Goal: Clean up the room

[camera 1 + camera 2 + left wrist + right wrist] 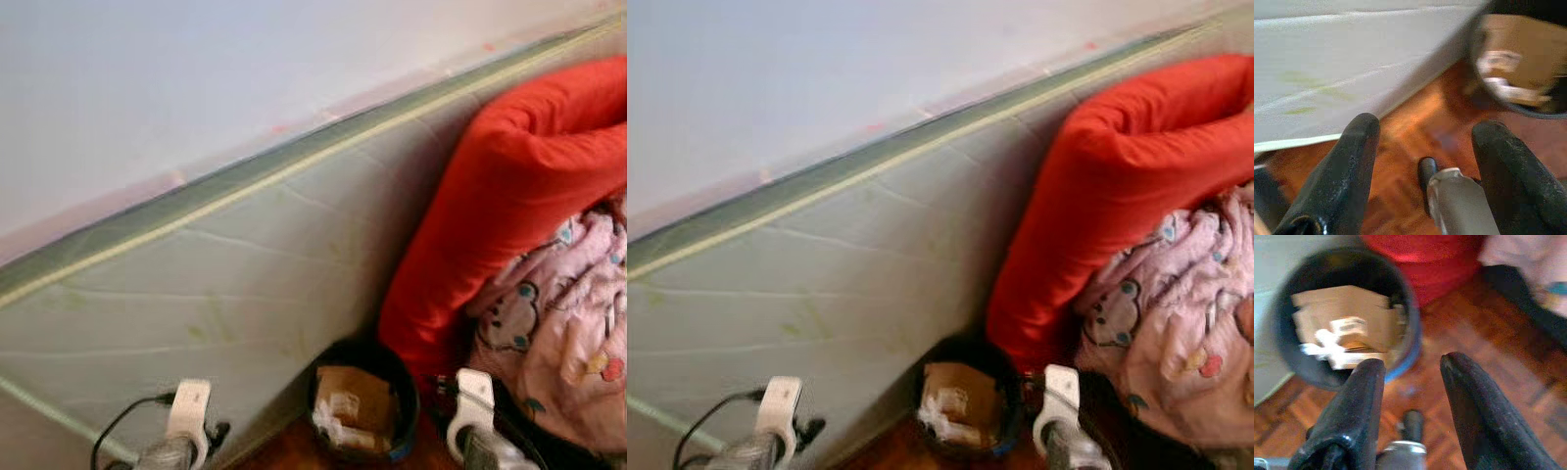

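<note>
Round dark bin (364, 406) w/ cardboard, by puffy red cushion (509, 186)

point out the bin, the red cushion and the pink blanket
bin (1347, 264), right wrist view, on its dark inner wall.
red cushion (509, 186), left eye view, on its broad front.
pink blanket (558, 333), left eye view, on its patterned folds.
</note>
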You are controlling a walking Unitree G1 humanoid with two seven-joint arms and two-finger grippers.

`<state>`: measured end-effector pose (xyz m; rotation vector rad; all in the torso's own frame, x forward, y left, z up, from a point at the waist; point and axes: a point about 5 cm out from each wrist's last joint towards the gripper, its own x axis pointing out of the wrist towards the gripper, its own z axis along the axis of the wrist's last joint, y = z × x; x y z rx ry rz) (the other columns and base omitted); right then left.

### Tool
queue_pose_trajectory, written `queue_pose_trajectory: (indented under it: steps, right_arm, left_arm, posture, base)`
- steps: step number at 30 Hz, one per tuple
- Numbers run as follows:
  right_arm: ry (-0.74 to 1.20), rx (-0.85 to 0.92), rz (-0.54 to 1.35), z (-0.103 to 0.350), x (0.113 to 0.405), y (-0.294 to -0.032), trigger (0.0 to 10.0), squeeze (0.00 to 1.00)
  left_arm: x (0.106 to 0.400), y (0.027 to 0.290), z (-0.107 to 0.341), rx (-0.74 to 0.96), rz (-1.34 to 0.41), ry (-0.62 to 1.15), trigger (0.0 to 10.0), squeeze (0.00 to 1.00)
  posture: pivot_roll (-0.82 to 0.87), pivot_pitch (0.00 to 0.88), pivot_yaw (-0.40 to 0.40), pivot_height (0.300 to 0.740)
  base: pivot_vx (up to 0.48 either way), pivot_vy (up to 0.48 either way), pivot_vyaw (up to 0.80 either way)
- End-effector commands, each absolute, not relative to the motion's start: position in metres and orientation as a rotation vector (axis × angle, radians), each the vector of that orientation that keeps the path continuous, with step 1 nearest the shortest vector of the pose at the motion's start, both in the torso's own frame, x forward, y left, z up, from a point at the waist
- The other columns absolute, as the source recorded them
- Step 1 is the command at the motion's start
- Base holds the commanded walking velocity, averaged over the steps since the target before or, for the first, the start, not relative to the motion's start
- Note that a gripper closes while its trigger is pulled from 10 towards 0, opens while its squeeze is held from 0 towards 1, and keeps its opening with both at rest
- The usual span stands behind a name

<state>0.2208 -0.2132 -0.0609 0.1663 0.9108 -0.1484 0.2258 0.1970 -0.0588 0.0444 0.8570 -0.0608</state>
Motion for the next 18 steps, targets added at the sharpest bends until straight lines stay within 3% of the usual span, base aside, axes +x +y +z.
queue_pose_trajectory:
  steps: [1, 18]
  right_arm:
    - [0.896, 0.186, -0.144, -0.0594, 0.2251, -0.2074, 10.0, 0.0]
    - [0.898, 0.181, -0.146, -0.0594, 0.2251, -0.2076, 10.0, 0.0]
  left_arm:
    - [0.2245, 0.205, -0.0584, 0.057, -0.047, 0.865, 10.0, 0.0]
    - [0.2245, 0.2051, -0.0584, 0.054, -0.045, 0.865, 10.0, 0.0]
  posture:
    - [0.08, 0.0, 0.028, 0.74]
    - [0.08, 0.0, 0.027, 0.74]
  base:
    - [0.0, -0.349, 0.0]
    - [0.0, -0.349, 0.0]
